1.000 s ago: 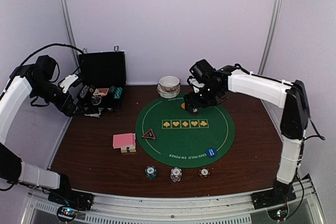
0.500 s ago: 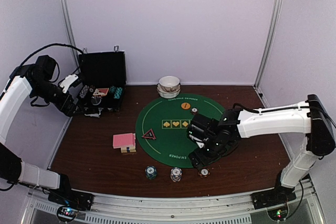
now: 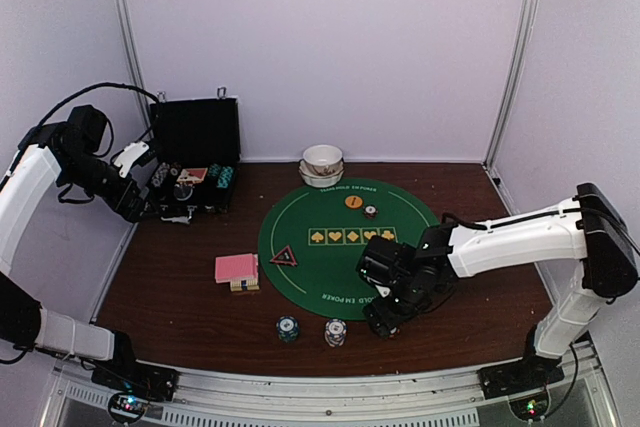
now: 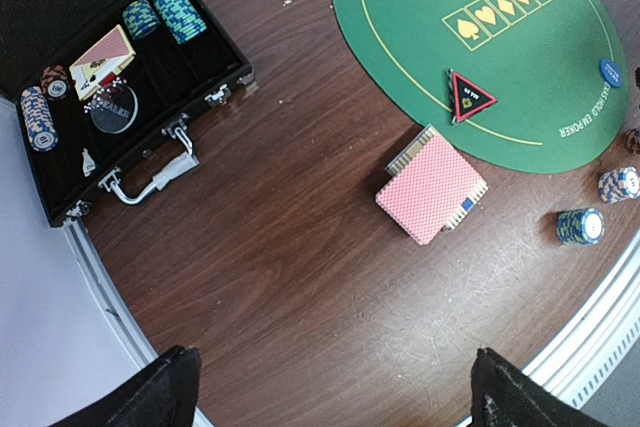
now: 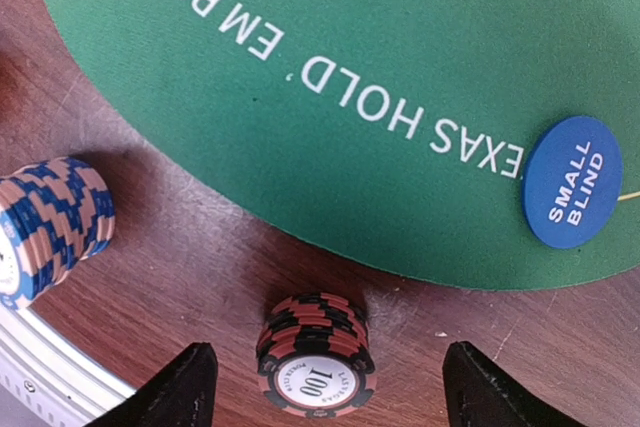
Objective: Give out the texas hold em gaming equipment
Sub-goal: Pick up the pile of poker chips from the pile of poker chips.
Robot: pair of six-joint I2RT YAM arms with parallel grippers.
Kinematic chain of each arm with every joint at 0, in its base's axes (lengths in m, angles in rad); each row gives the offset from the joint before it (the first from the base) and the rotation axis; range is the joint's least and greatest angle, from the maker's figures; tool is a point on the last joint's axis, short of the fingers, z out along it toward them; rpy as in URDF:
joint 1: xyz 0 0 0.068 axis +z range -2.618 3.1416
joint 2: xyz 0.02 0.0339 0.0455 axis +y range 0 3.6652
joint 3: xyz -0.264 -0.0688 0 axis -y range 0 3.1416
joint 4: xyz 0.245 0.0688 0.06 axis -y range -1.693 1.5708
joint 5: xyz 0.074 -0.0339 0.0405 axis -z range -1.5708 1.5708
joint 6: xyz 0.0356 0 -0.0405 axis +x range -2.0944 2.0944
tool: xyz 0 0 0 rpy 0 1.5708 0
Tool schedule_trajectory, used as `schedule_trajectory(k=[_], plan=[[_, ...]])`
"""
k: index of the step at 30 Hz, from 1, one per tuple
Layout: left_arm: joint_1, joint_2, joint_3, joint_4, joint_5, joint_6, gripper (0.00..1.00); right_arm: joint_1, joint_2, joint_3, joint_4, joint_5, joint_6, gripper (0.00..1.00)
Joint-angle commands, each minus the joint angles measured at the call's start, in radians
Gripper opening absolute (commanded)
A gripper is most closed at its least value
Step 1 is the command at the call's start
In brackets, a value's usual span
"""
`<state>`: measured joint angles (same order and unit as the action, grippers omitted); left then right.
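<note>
Top external view: a dark brown table (image 3: 170, 287) with a streaked wood grain is seen, and on it a round green felt mat (image 3: 310, 262) printed with gold suit symbols and white lettering. At the far left a black hard case (image 3: 195, 132) is stood open, with chips and cards lodged in its compartments. At the mat's far edge two white bowls (image 3: 322, 162) are nested. A squared deck of pink-backed playing cards (image 3: 236, 268) is laid on the wood just left of the mat, and a red-rimmed triangle marker (image 3: 283, 256) is set on the felt's left edge. Near the table's front edge three short cylinders of stripe-edged chips are lined up: a teal stack (image 3: 288, 328), a white stack (image 3: 335, 332) and a brown stack (image 5: 315, 362). A flat blue disc (image 5: 572, 182) is placed on the mat's near edge, and an orange disc (image 3: 353, 202) on its far part. The right gripper (image 3: 385, 319) is lowered over the brown stack, its fingers (image 5: 185, 387) spread on either side without contact. The left gripper (image 4: 335, 392) is held high near the case, spread wide and holding nothing.
</note>
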<state>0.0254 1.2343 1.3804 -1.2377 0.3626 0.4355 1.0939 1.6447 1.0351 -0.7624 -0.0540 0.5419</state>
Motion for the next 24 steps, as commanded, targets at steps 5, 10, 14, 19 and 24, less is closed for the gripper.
schedule_trajectory(k=[5, 10, 14, 19, 24], plan=[[0.008, -0.009, 0.023, -0.003, 0.011, -0.003, 0.98, 0.008, 0.047, -0.025, 0.039, -0.005, 0.009, 0.73], [0.007, -0.012, 0.026, -0.003, 0.011, -0.003, 0.98, 0.008, 0.050, -0.024, 0.036, -0.003, 0.000, 0.67], [0.007, -0.012, 0.026, -0.005, 0.011, -0.004, 0.98, 0.008, 0.050, -0.023, 0.032, -0.006, -0.003, 0.61], [0.006, -0.014, 0.027, -0.006, 0.009, -0.003, 0.98, 0.009, 0.041, -0.024, 0.024, -0.010, -0.003, 0.51], [0.008, -0.012, 0.029, -0.005, 0.014, -0.003, 0.97, 0.010, 0.034, -0.015, 0.008, -0.008, -0.003, 0.43]])
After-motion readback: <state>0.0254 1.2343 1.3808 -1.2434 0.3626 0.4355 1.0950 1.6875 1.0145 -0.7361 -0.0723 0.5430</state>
